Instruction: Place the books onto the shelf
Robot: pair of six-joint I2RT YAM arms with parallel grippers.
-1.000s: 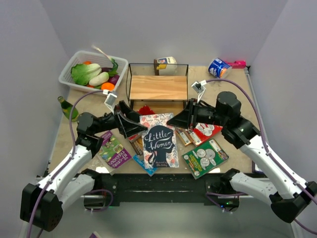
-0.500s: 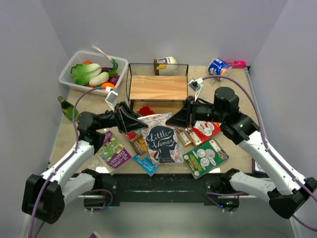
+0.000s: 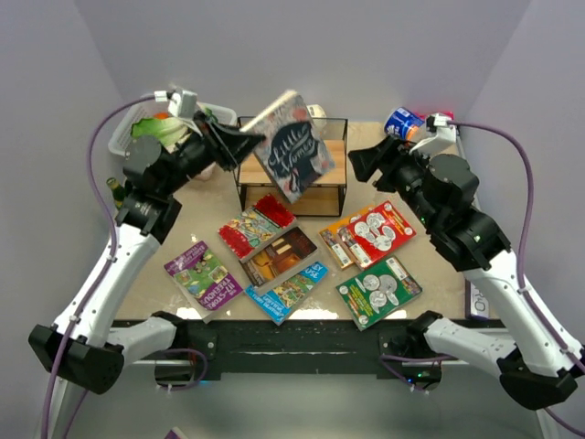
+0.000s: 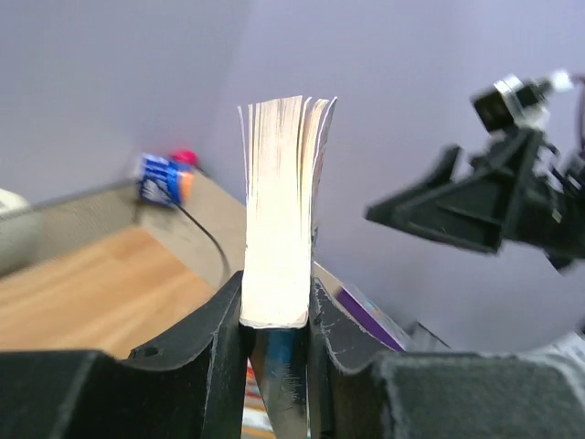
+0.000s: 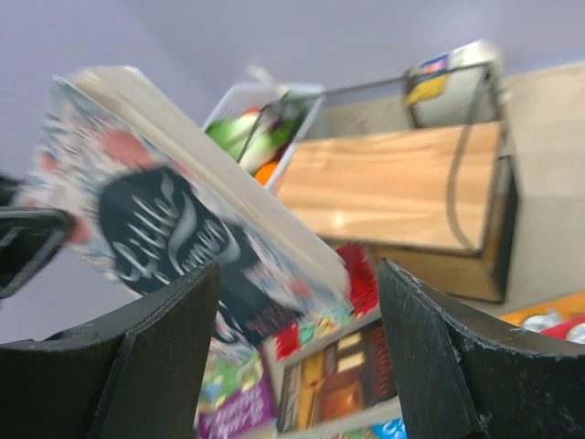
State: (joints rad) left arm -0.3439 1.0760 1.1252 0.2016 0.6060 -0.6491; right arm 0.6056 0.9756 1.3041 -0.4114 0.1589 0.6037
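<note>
- The floral-covered book (image 3: 294,151) no longer lies flat among the others. It is now up in the air, tilted, over the front of the shelf (image 3: 251,178).
- The left pincer (image 3: 247,144), which stood wide beside the book a second ago, is now clamped narrow on it. The left wrist view shows the cream page edges pinched between both fingers.
- The right pincer (image 3: 358,165), which was down at the book's right edge a moment ago, has let go and drawn back to the right of the shelf. Its jaws stand wide with nothing between them, and the book sits apart from them in its own view.
- So the handover looks done: the left arm alone carries the book.
- Lifting it has uncovered a red book (image 3: 258,224) and a brown one (image 3: 283,254) on the tabletop (image 3: 196,219).
- Those two lie with the purple book (image 3: 203,274), the blue one (image 3: 291,291), the orange one (image 3: 370,233) and the green coin-covered one (image 3: 377,291).
- The part of the shelf's wooden top that shows carries no book yet, so the task looks barely begun.
- I judge the next move to be lowering this book onto that board. The tilt and the one-edge grip could let it swing or slip.
</note>
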